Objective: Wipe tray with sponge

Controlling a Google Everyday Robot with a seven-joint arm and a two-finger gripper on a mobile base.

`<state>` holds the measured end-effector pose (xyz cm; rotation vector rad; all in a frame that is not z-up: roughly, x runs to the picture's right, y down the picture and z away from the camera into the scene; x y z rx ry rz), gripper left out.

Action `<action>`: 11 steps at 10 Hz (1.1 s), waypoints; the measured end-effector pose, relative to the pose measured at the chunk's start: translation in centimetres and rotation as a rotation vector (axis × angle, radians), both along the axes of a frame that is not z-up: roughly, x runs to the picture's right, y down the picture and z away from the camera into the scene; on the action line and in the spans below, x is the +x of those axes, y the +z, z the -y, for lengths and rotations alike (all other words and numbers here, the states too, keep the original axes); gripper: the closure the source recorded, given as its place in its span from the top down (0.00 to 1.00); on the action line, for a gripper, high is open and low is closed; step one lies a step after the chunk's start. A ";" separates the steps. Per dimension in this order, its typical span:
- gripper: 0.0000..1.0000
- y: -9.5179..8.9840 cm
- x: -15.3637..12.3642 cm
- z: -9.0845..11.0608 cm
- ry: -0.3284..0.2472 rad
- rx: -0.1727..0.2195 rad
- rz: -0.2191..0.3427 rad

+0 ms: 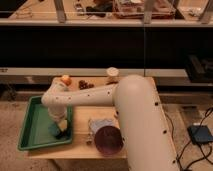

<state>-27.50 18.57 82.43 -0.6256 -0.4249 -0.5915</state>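
gripper (60, 125): standing over sponge (63, 129), crowding tray's (34, 122) near right rim; grip: cannot tell
room: lying open leftward

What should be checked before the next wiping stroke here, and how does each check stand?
1. Gripper inside the tray: ok, it hangs down over the tray's right side.
2. Sponge at the gripper: ok, it sits right beneath it, on the tray floor near the front right corner.
3. Firm hold on the sponge: cannot tell.
4. Tray fully supported by the table: not ok, its left rim juts out past the table's left edge.
5. Maroon plate out of the stroke path: ok, it lies on the table right of the tray, apart from it.
6. Orange fruit outside the tray: ok, it sits behind it.
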 end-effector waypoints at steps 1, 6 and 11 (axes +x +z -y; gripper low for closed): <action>0.00 0.0 -1.3 -0.3 -0.012 -0.004 0.014; 0.00 0.8 -7.5 -0.6 -0.079 0.001 0.082; 0.00 4.5 -5.9 5.4 -0.030 0.061 0.056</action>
